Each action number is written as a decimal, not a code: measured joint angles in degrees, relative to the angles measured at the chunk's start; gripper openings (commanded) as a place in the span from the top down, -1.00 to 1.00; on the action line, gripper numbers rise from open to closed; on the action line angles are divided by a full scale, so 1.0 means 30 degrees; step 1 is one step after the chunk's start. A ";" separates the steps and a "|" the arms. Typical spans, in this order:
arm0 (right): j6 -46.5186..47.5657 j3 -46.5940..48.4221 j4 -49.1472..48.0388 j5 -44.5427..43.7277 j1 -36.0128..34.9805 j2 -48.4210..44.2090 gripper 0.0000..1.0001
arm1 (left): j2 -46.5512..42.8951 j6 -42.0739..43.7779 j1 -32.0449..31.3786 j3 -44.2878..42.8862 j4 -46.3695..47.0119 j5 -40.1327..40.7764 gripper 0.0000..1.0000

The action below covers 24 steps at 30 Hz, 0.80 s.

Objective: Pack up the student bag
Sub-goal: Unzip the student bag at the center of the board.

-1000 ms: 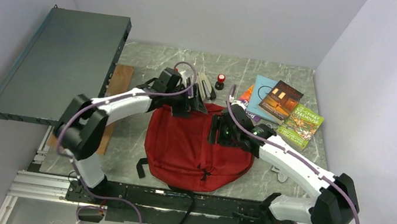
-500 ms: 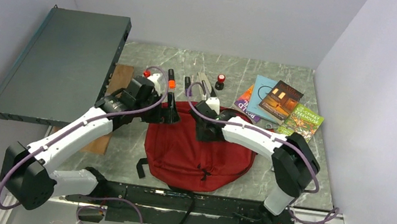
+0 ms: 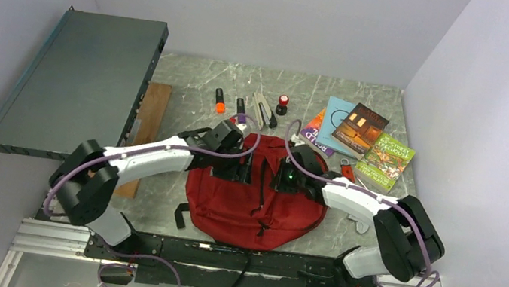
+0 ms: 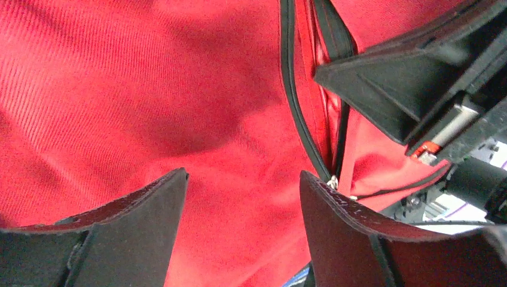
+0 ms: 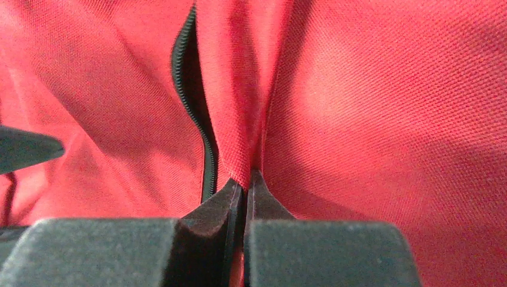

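Note:
The student bag (image 3: 228, 197) lies flat, red, at the near middle of the table. Both grippers are down on its upper part, on either side of the black zipper (image 4: 292, 89). My left gripper (image 4: 242, 179) stands open over flat red fabric, its fingers (image 4: 149, 206) pinching nothing. It is also in the top view (image 3: 242, 166). My right gripper (image 5: 245, 182) is shut on a raised fold of red fabric just right of the open zipper (image 5: 190, 107). From above the right gripper (image 3: 284, 177) sits close beside the left one.
Books (image 3: 360, 129) and a green book (image 3: 386, 159) lie at the back right. Two markers (image 3: 219, 100), a small red-topped item (image 3: 282, 104) and a slim tool (image 3: 264, 111) lie behind the bag. A dark rack panel (image 3: 85, 84) and a wooden board (image 3: 154, 109) are on the left.
My left gripper moved from the bag's back-left edge onto its upper middle and narrowed somewhat. My right gripper came down and shut on a fold of the fabric.

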<state>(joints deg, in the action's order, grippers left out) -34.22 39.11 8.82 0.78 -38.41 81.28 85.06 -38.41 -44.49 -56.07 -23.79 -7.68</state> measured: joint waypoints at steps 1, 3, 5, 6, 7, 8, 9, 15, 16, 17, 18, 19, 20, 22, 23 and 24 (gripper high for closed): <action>-0.0342 -0.0736 -0.1333 0.1239 0.0583 0.0124 1.00 | 0.0634 -0.0029 -0.0051 -0.0226 0.0124 -0.0007 -0.51; -0.0889 -0.1712 -0.3155 0.2769 0.1260 0.0211 1.00 | 0.1756 -0.0080 -0.0080 -0.0874 0.0197 0.0029 -0.63; -0.1333 -0.2186 -0.4444 0.3912 0.1457 0.0240 1.00 | 0.2783 -0.0109 -0.0109 -0.1749 0.0189 0.0189 -0.67; -0.1537 -0.2273 -0.4874 0.4313 0.1457 0.0277 1.00 | 0.3235 -0.0138 -0.0131 -0.2222 0.0197 0.0328 -0.67; -0.1698 -0.2339 -0.5370 0.4765 0.1421 0.0313 1.00 | 0.3679 -0.0182 -0.0182 -0.2747 0.0182 0.0510 -0.64; -0.1836 -0.2361 -0.5719 0.5122 0.1406 0.0328 1.00 | 0.4124 -0.0284 -0.0255 -0.3315 0.0131 0.0809 -0.58; -0.1974 -0.2397 -0.5982 0.5421 0.1406 0.0328 1.00 | 0.4459 -0.0437 -0.0321 -0.3759 0.0073 0.1064 -0.50; -0.2178 -0.2433 -0.6317 0.6105 0.1399 0.0321 1.00 | 0.6943 -0.0765 -0.0729 -0.6681 -0.0634 0.2812 -0.25; -0.2178 -0.2433 -0.6309 0.6113 0.1399 0.0284 1.00 | 0.7264 -0.0794 -0.0780 -0.6987 -0.0787 0.3045 -0.15; -0.2171 -0.2433 -0.6295 0.6113 0.1399 0.0226 1.00 | 0.7570 -0.0860 -0.0831 -0.7227 -0.0933 0.3220 -0.02; -0.2171 -0.2433 -0.6266 0.6113 0.1399 0.0168 1.00 | 0.7810 -0.0947 -0.0896 -0.7373 -0.1078 0.3410 0.06; -0.2164 -0.2433 -0.6251 0.6113 0.1399 0.0109 1.00 | 0.7956 -0.0984 -0.0954 -0.7453 -0.1195 0.3541 0.08; -0.2164 -0.2433 -0.6237 0.6105 0.1399 0.0087 1.00 | 0.8087 -0.0998 -0.1035 -0.7490 -0.1282 0.3687 0.08; -0.2164 -0.2433 -0.6127 0.6113 0.1406 0.0051 1.00 | 0.8138 -0.0991 -0.1137 -0.7482 -0.1355 0.3905 0.07; -0.2157 -0.2455 -0.6113 0.6113 0.1413 0.0022 1.00 | 0.8138 -0.0984 -0.1188 -0.7439 -0.1304 0.4007 0.08; -0.2142 -0.2463 -0.6105 0.6113 0.1421 -0.0007 1.00 | 0.8058 -0.0984 -0.1239 -0.7264 -0.1086 0.4087 0.08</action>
<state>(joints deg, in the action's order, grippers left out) -40.64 31.73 -9.50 19.11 -34.15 81.25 109.23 -41.36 -48.21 -77.87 -27.05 4.58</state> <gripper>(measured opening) 0.023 0.468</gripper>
